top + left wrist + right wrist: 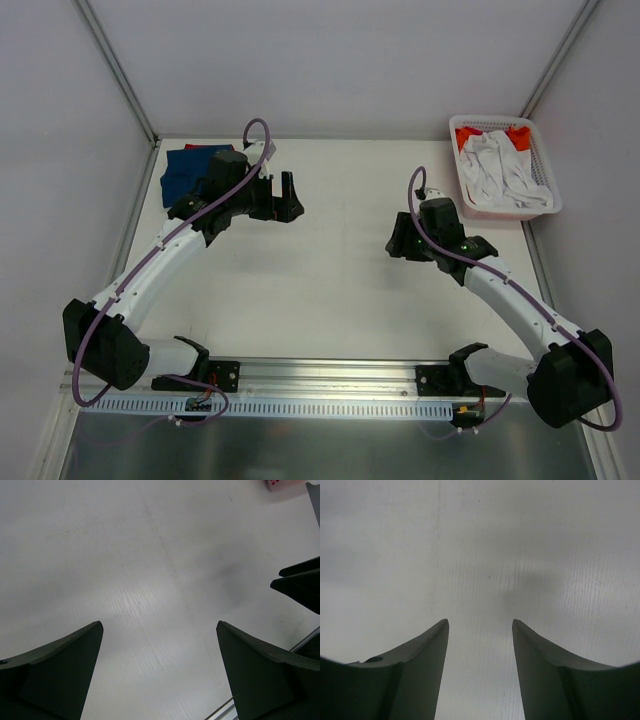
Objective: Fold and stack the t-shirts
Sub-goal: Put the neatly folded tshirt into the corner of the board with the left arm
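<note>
A folded navy blue t-shirt [183,173] lies at the table's far left, partly hidden by my left arm. A thin strip of red cloth [201,147] shows at its far edge. Just right of the shirt, my left gripper [291,198] hangs open over bare table, not touching it. In the left wrist view the left gripper [159,624] has wide jaws with nothing between them. My right gripper [397,244] is over the table's middle right. The right wrist view shows it [480,621] open and empty above bare white table.
A pale slatted basket [549,207] stands at the far right, holding white cloth [503,168] and orange-red cloth [519,136]. Its corner [280,484] shows in the left wrist view, as do the right gripper's dark fingers [300,582]. White walls enclose the table.
</note>
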`<state>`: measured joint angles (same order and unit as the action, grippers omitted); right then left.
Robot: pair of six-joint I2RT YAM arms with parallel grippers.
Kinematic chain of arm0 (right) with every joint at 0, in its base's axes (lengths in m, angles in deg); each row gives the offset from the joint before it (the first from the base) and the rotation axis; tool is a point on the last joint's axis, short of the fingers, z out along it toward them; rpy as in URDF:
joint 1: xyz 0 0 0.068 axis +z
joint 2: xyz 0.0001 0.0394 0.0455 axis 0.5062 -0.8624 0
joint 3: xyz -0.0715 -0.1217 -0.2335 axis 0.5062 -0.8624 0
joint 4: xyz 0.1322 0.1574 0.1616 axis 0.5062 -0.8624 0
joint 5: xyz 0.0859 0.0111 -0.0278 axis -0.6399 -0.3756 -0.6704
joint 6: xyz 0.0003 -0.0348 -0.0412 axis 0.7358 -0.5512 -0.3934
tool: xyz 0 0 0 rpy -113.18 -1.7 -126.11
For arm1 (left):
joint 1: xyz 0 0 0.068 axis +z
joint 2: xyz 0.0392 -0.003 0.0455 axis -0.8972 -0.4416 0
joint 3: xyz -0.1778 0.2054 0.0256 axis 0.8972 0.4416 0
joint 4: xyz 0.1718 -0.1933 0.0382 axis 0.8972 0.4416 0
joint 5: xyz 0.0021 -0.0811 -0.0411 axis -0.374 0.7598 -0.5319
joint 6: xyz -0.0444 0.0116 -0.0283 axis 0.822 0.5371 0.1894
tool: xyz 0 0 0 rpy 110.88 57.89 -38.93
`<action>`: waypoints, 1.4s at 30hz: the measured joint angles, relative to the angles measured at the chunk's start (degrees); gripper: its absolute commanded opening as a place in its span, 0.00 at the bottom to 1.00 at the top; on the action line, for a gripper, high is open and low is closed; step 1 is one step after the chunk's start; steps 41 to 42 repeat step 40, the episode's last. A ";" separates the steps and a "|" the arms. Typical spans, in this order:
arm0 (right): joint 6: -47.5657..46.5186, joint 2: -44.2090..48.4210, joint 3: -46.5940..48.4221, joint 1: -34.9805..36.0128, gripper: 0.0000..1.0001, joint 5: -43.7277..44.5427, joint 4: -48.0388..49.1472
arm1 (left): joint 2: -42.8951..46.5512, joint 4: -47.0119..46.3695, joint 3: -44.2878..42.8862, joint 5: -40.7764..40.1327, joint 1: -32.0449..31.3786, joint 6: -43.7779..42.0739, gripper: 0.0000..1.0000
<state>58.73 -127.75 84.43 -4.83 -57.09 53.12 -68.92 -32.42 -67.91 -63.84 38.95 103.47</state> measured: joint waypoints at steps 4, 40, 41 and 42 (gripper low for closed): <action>-0.04 -0.17 0.13 0.13 0.57 0.00 -0.04 | -0.04 -0.11 0.00 -0.02 0.00 0.11 0.99; -0.17 -0.50 1.25 0.17 0.52 0.07 0.04 | -0.15 -0.52 0.00 -0.02 0.00 0.24 0.99; -0.17 -0.50 1.25 0.17 0.52 0.07 0.04 | -0.15 -0.52 0.00 -0.02 0.00 0.24 0.99; -0.17 -0.50 1.25 0.17 0.52 0.07 0.04 | -0.15 -0.52 0.00 -0.02 0.00 0.24 0.99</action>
